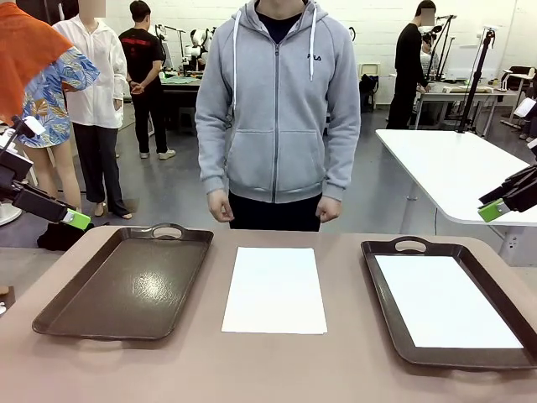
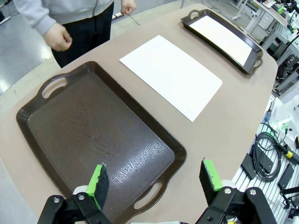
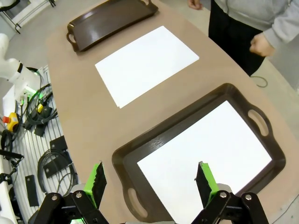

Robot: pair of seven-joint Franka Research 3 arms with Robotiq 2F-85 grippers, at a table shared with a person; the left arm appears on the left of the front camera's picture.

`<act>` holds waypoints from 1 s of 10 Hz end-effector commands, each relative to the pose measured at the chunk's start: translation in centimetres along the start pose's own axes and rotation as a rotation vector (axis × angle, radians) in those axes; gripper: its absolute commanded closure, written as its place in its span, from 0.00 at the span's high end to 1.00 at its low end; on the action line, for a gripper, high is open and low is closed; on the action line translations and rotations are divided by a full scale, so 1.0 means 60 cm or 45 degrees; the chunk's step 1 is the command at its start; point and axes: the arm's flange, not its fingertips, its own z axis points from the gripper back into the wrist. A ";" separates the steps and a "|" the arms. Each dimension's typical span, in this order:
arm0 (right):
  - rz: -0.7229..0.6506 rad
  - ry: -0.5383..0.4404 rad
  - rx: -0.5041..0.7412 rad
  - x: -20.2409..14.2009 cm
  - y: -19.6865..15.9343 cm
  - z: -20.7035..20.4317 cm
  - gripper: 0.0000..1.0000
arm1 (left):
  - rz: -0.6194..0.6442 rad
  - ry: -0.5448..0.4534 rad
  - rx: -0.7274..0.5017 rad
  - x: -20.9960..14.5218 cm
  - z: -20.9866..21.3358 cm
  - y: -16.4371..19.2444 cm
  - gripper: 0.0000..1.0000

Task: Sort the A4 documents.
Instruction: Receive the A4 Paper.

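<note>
We find bare worktop (image 1: 344,294) flanking the middle sheet (image 1: 274,290); empty tray (image 1: 126,285) at nine o'clock, loaded tray (image 1: 386,302) at three, person's hands (image 1: 221,206) at twelve.

Two trays (image 1: 126,285) (image 1: 470,358); two A4 documents (image 1: 274,290) (image 1: 440,302), possibly more stacked; two pincers (image 2: 154,177) (image 3: 152,179); one person (image 1: 277,109) at the table.

Under the left fingers (image 2: 98,184): dark brown rectangular plastic tray (image 2: 93,135) with cut-out handles. Under the right fingers (image 3: 204,179): matching second tray (image 3: 125,161). Beneath both, matte tan bench (image 1: 268,369). Far beyond the fingers, person in grey zip hoodie (image 1: 277,109). Beside the right fingers, black coiled cables (image 3: 53,163).
</note>
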 end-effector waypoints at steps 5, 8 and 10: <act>0.001 0.001 0.005 0.000 0.000 0.000 1.00 | -0.010 -0.020 -0.019 -0.001 0.000 0.002 1.00; 0.001 0.001 0.005 0.000 0.000 0.000 1.00 | -0.010 -0.020 -0.019 -0.001 0.000 0.002 1.00; 0.001 0.001 0.005 0.000 0.000 0.000 1.00 | -0.010 -0.020 -0.019 -0.001 0.000 0.002 1.00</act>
